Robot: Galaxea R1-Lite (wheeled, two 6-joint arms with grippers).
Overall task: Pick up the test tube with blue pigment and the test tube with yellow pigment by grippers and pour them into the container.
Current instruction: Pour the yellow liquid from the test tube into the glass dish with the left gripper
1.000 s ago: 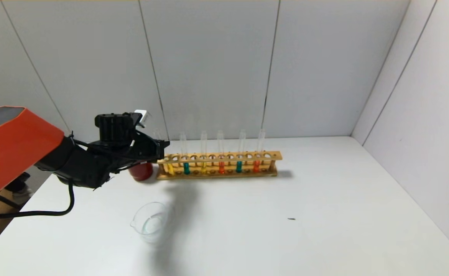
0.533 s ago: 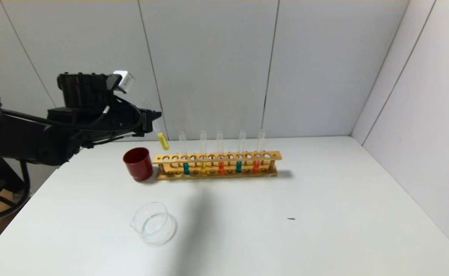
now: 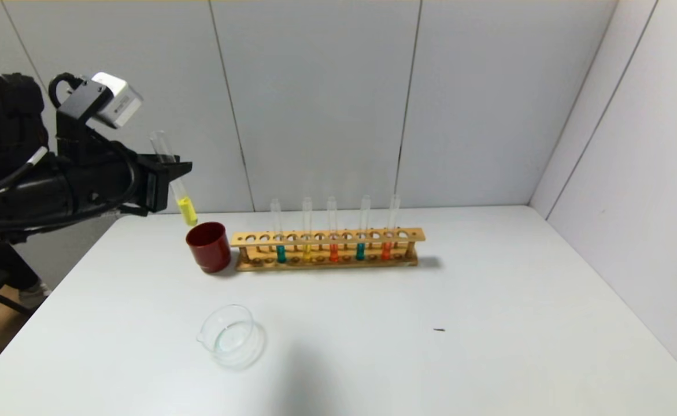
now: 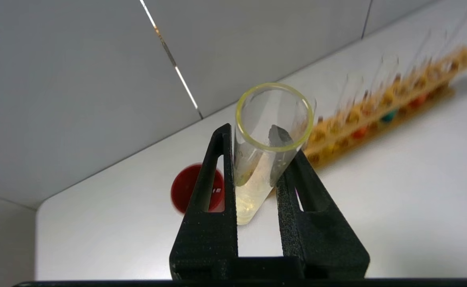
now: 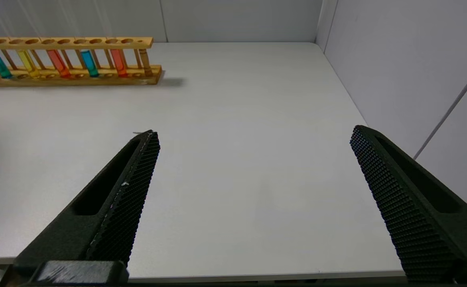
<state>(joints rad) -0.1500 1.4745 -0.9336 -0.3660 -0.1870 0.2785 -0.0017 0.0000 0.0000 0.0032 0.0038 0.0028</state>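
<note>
My left gripper (image 3: pixel 170 173) is shut on the test tube with yellow pigment (image 3: pixel 186 210) and holds it high in the air, above and in front of the dark red cup (image 3: pixel 208 247). In the left wrist view the tube (image 4: pixel 257 175) sits between the black fingers (image 4: pixel 213 179). A test tube with blue pigment (image 3: pixel 281 253) stands in the wooden rack (image 3: pixel 326 249), with another blue one (image 3: pixel 360 250) further right. The clear glass container (image 3: pixel 231 336) sits on the table near the front left. My right gripper (image 5: pixel 253 137) is open and empty, raised at the table's front right edge.
The rack also holds a yellow tube (image 3: pixel 307 252) and two orange tubes (image 3: pixel 333 252). The white table (image 3: pixel 488 323) is walled by grey panels at the back and right. A small dark speck (image 3: pixel 439 330) lies on the table.
My left gripper has lifted the yellow tube out of the rack's left end and carried it up and to the left. The right gripper does not show in the earlier frames.
</note>
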